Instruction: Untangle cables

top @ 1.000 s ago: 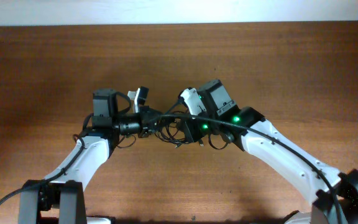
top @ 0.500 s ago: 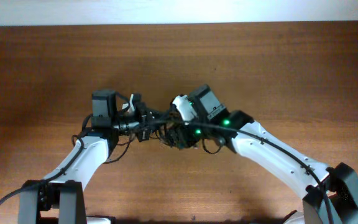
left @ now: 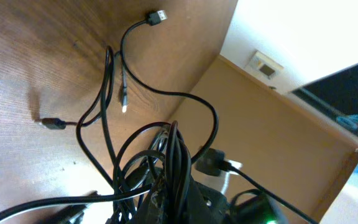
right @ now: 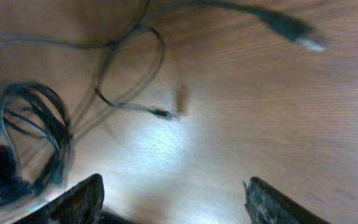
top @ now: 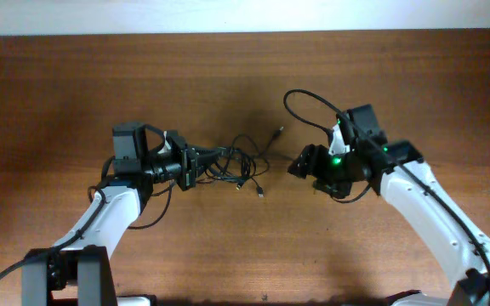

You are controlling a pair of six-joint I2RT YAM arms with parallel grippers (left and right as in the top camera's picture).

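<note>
We find the cables (top: pixel 232 163) held up above the table (top: pixel 245 68) near its middle, bunched just to the right of the left gripper (top: pixel 196 163), which clasps the left end of the bunch. Loose strands fan out rightwards from there. The far plug end (top: pixel 279 132) lies behind and to the right of the bunch, and the near plug end (top: pixel 260 194) lies in front of it. The right gripper (top: pixel 300 161) stands well to the right, apart from every strand, jaws spread wide over the table. The far plug end lies between it and the bunch, somewhat behind.
</note>
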